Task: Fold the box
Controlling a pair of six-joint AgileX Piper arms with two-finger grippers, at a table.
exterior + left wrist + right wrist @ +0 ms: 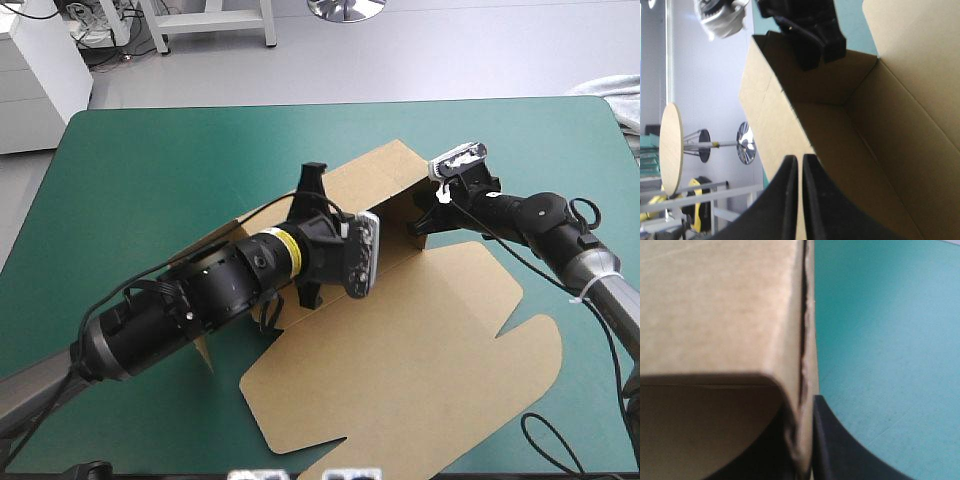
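The brown box lies mid-table, its far walls raised and its lid flat toward the front right. My left gripper reaches in from the front left. In the left wrist view this gripper is all but shut on the top edge of a raised wall of the box. That wall runs ahead to a corner held by my right gripper. The right gripper comes in from the right. Its fingers pinch the box's upright wall at the corner.
Bare teal-green cover spreads to the left and along the far edge, and more lies right of the box. A pale cloth-like thing sits at the far right corner.
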